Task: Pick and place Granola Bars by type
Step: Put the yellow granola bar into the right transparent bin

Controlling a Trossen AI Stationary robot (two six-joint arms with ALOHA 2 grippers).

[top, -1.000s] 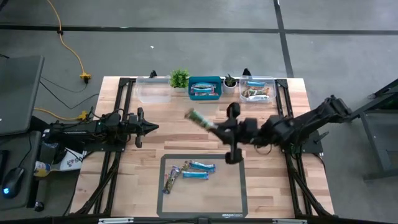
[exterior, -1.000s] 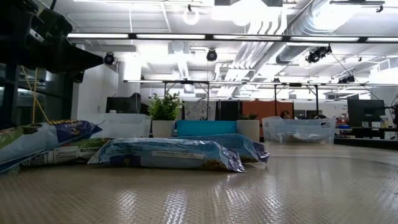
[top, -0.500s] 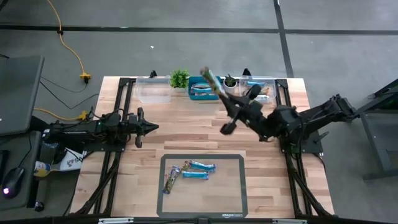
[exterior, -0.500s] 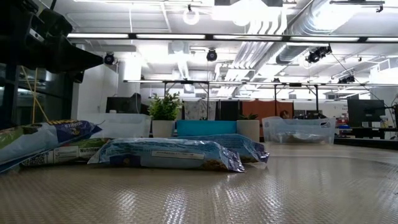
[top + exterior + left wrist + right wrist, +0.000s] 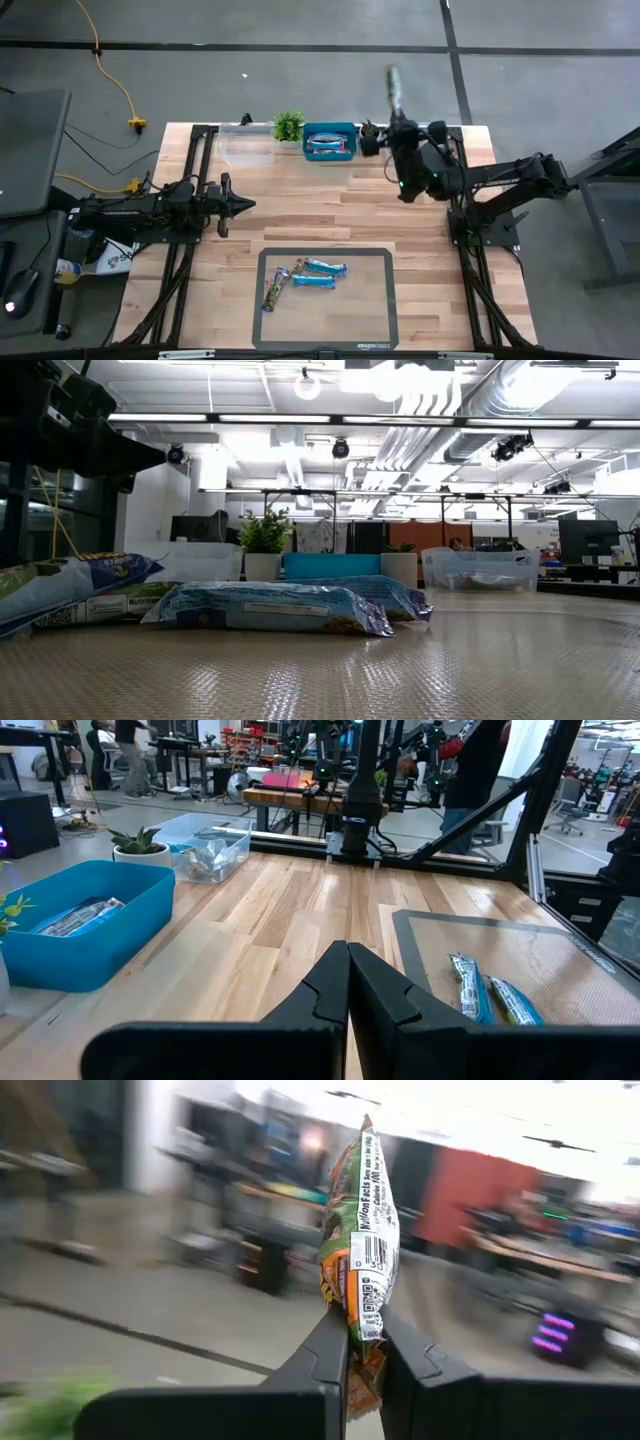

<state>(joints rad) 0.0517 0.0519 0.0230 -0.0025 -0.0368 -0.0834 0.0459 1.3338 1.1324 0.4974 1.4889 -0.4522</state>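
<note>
A: Item 1, right gripper (image 5: 362, 1342)?

B: Clamped on 1 granola bar (image 5: 358, 1250), orange and green wrapper, standing up out of the fingers. In the high view the gripper (image 5: 397, 112) is raised at the table's 1 o'clock edge, over the clear bin (image 5: 414, 143), bar (image 5: 392, 83) pointing toward 12.

A: Item 2, left gripper (image 5: 348, 982)?

B: Fingers pressed together, holding nothing, parked at 9 o'clock (image 5: 246, 204).

A: Item 3, remaining bars?

B: On the grey mat (image 5: 375, 310) at 6 o'clock: 2 light blue bars (image 5: 318, 273), and beside them what looks like 1 or 2 multicoloured bars (image 5: 274, 287); the pile is too small to count surely. More bars lie in the blue bin (image 5: 329, 141) at 12 o'clock.

A: Item 4, extras?

B: 1 green plant (image 5: 288, 125) just beside the blue bin.
</note>
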